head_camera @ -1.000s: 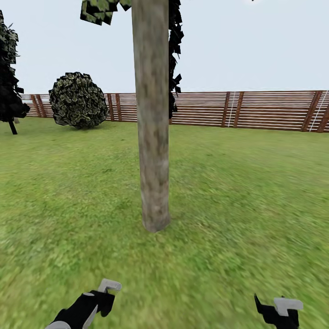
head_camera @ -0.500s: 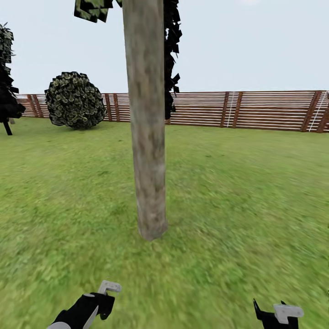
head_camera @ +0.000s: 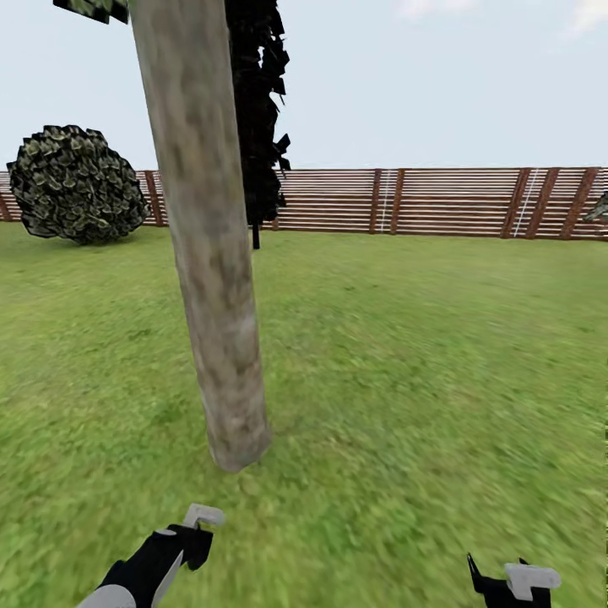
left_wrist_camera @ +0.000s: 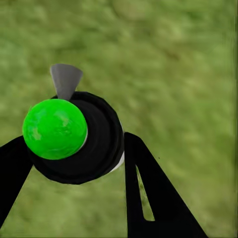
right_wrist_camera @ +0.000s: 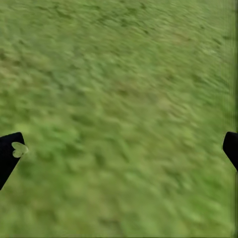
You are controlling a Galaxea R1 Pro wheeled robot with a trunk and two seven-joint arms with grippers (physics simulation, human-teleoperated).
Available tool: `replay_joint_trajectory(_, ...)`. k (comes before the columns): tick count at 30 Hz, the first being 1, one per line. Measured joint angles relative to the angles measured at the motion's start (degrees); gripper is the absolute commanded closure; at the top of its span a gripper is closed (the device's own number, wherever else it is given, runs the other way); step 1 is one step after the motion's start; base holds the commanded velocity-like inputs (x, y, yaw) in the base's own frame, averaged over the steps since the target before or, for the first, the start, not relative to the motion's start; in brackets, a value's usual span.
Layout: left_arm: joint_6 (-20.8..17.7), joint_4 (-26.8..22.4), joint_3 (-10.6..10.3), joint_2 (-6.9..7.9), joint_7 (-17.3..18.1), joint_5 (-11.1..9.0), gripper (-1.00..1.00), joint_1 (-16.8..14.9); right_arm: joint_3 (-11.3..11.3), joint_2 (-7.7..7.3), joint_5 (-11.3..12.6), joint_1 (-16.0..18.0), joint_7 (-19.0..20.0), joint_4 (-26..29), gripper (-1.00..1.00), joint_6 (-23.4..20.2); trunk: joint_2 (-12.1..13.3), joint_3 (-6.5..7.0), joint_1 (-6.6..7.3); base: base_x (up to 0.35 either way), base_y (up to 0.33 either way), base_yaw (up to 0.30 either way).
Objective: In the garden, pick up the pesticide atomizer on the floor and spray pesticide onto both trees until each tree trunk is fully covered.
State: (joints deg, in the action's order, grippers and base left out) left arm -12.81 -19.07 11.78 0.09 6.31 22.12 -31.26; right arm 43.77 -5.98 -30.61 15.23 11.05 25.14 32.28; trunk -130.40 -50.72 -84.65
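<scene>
A thick grey-beige tree trunk (head_camera: 211, 279) rises from the grass floor (head_camera: 439, 363) just ahead and to the left, leaning in the head view, with blocky leaves at the top edge. My left gripper (head_camera: 190, 540) sits low, in front of the trunk's base. In the left wrist view it (left_wrist_camera: 74, 141) is shut on the pesticide atomizer (left_wrist_camera: 94, 144), a round black body with a bright green ball and a grey nozzle, held over grass. My right gripper (head_camera: 507, 581) hangs low at the right. Its fingers (right_wrist_camera: 9, 153) stand wide apart over bare lawn, holding nothing.
A brown slatted fence (head_camera: 439, 201) closes the back of the garden. A round dark bush (head_camera: 76, 184) stands at the far left by the fence. A narrow dark tree (head_camera: 257, 118) stands behind the trunk. Open lawn stretches to the right.
The whole head view has shifted: the trunk now sits further left, nearer and more tilted, the bush nearer the left edge. Both grippers keep their places in the view.
</scene>
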Motion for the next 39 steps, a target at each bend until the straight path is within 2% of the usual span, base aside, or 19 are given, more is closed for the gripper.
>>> replay_joint_trajectory(7, 0.1, 0.0, 0.0, 0.08, -0.1, 0.0, 1.00, 0.1, 0.0, 0.00, 0.0, 0.0, 0.0, 0.0, -1.00, 0.0, 0.0, -0.49, 0.00, 0.328, 0.042, -0.195)
replay_joint_trajectory(17, 0.1, -1.1, 0.2, 0.53, -0.3, 0.0, 1.00, 0.2, 0.0, -0.08, 0.0, 0.0, 0.0, 0.0, -1.00, 0.0, 0.0, -1.21, 0.00, 0.032, 0.013, -0.154)
replay_joint_trajectory(18, 0.2, -1.1, 0.3, 0.70, -0.3, 0.0, 1.00, 0.1, 0.0, -0.08, 0.0, 0.0, 0.0, 0.0, -1.00, 0.0, 0.0, -1.24, 0.00, 0.000, 0.000, -0.023)
replay_joint_trajectory(20, 0.0, -1.3, 2.5, 0.97, -0.2, 0.1, 1.00, 0.1, 0.0, -0.08, 0.0, 0.0, 0.1, 0.0, -1.00, 0.0, 0.0, -1.26, 0.00, 0.000, 0.000, -0.010)
replay_joint_trajectory(24, 0.0, -1.4, 3.3, 0.29, -0.1, 0.2, 1.00, 0.3, 0.0, -0.08, 0.0, 0.0, 0.1, 0.0, -1.00, 0.0, 0.0, -1.30, 0.00, -0.035, 0.000, -0.003)
replay_joint_trajectory(29, 0.2, -1.5, 3.6, -0.18, -0.2, 0.0, 1.00, 0.0, 0.0, -0.17, 0.0, 0.0, 0.0, 0.0, -1.00, 0.0, 0.0, -1.67, 0.00, -0.281, 0.000, 0.000)
replay_joint_trajectory(34, -0.2, -2.9, 3.5, -2.04, -0.2, -0.1, 1.00, -1.2, 0.0, -0.17, 0.0, 0.0, 0.0, 0.0, -1.00, 0.0, 0.0, -2.11, 0.00, -0.123, 0.000, 0.000)
replay_joint_trajectory(36, -2.5, -5.4, 3.5, -2.35, -0.2, 0.0, 1.00, -1.8, 0.0, -0.17, 0.0, 0.0, 0.0, 0.0, -1.00, 0.0, 0.0, -2.22, 0.00, -0.011, 0.000, 0.000)
replay_joint_trajectory(39, -11.5, -14.7, 3.8, -1.31, 0.4, 0.4, 1.00, -2.3, 0.0, -0.17, 0.0, 0.0, 0.0, 0.1, -1.00, 0.0, 0.0, -2.26, 0.00, -0.002, 0.000, 0.000)
